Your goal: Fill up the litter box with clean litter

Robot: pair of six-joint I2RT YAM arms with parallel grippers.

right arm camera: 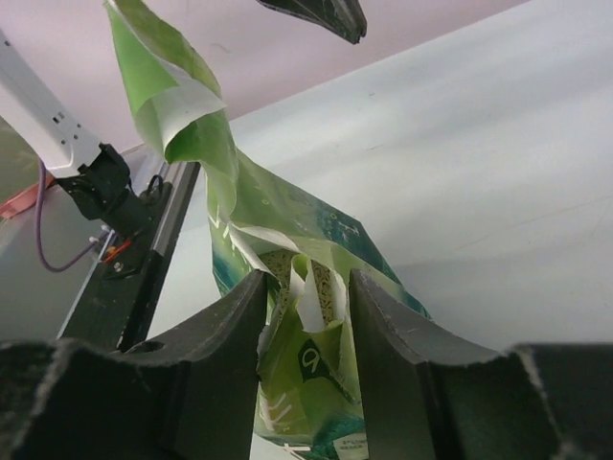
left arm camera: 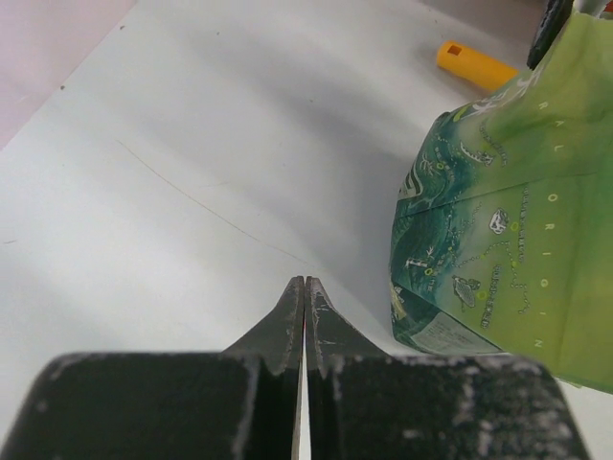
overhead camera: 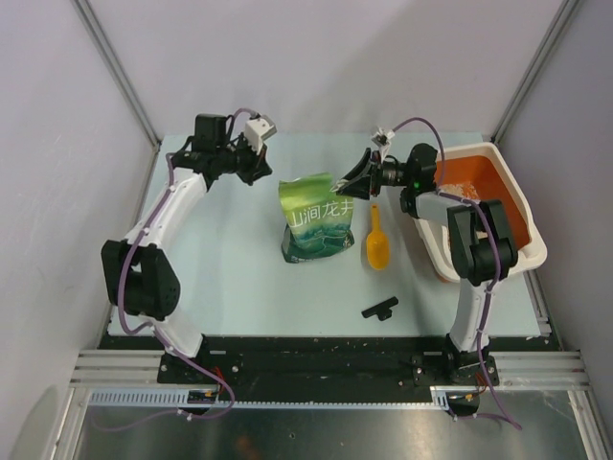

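Observation:
The litter box (overhead camera: pixel 523 207), a white tray with an orange inside, stands at the right edge behind my right arm. A green bag (overhead camera: pixel 316 218) stands upright mid-table, its torn top open. Beige clean litter (right arm camera: pixel 280 263) shows inside the bag's mouth. My right gripper (overhead camera: pixel 347 182) (right arm camera: pixel 306 280) is open, its fingers straddling the bag's top corner; the left finger touches the bag's edge and the loose flap between them is not squeezed. My left gripper (overhead camera: pixel 257 165) (left arm camera: pixel 304 287) is shut and empty, hovering over the table left of the green bag (left arm camera: pixel 508 211).
An orange scoop (overhead camera: pixel 376 244) (left arm camera: pixel 476 65) lies flat between the bag and the litter box. A small black clip (overhead camera: pixel 380 308) lies near the table's front edge. Grey walls close in the left, back and right sides.

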